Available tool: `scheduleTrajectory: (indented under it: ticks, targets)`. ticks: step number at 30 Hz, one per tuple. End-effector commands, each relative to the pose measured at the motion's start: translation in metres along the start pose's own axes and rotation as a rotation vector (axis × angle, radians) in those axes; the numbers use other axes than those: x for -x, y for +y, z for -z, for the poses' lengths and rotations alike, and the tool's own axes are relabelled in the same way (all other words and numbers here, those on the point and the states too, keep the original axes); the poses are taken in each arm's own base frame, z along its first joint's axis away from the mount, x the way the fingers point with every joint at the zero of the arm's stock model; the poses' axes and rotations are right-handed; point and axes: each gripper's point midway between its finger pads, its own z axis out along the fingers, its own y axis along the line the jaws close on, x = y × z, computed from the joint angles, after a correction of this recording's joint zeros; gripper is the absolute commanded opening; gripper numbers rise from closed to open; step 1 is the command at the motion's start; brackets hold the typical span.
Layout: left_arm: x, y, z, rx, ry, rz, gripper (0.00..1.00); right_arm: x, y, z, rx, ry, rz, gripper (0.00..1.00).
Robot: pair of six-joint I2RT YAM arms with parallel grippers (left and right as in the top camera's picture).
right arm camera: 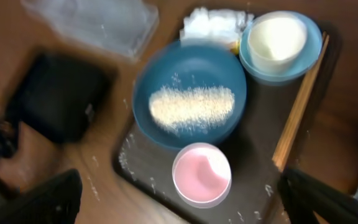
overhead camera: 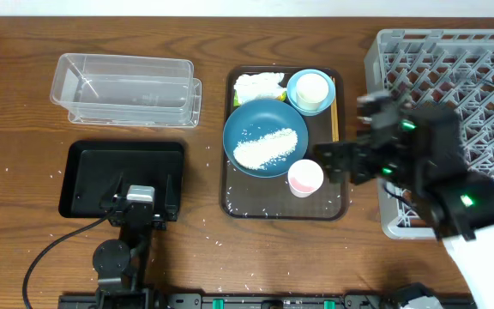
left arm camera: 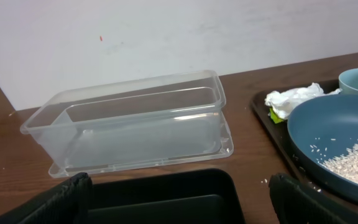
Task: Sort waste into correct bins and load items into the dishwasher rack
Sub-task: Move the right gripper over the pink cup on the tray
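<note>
Right hand (overhead camera: pixel 328 160) hovers wide open, holding nothing, with the pink cup (overhead camera: pixel 305 178) just beside it at eight o'clock on the brown serving tray (overhead camera: pixel 256 204). The cup looks like the pick: straddle its rim squarely, drop straight down, and mind the dark blue plate (overhead camera: pixel 245 120) of rice (overhead camera: pixel 268 148) close by at ten o'clock. The dishwasher rack (overhead camera: pixel 487 60) waits at three o'clock. Left hand (overhead camera: pixel 142 193), also open and empty, sits at the six o'clock edge of the black tray (overhead camera: pixel 88 167).

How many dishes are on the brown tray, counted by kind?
Plates: 1, the dark blue plate
Bowls: 1, the light blue bowl
Cups: 2, the pink cup and the white cup
Total: 4
</note>
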Motion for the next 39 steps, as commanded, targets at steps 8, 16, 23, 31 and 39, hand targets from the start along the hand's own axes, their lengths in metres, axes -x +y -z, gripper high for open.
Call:
scheduleTrajectory:
  ticks: [8,16,23,31,39]
  targets:
    - [-0.016,-0.005,-0.001,-0.021,0.047,-0.003,0.93,-0.031,0.027,-0.069,-0.158,0.262,0.261,0.99]
    - [-0.016,-0.005,-0.001,-0.021,0.048,-0.003,0.93,-0.077,0.051,-0.094,-0.03,0.463,0.267,0.94]
    - [-0.016,-0.005,-0.001,-0.021,0.047,-0.003,0.93,-0.094,0.035,-0.118,-0.134,0.545,0.14,0.81]
    - [-0.016,-0.005,-0.001,-0.021,0.047,-0.003,0.93,-0.113,0.004,-0.137,-0.311,0.619,0.07,0.71]
    - [-0.016,-0.005,-0.001,-0.021,0.047,-0.003,0.93,-0.12,0.001,-0.152,-0.341,0.624,-0.004,0.54]
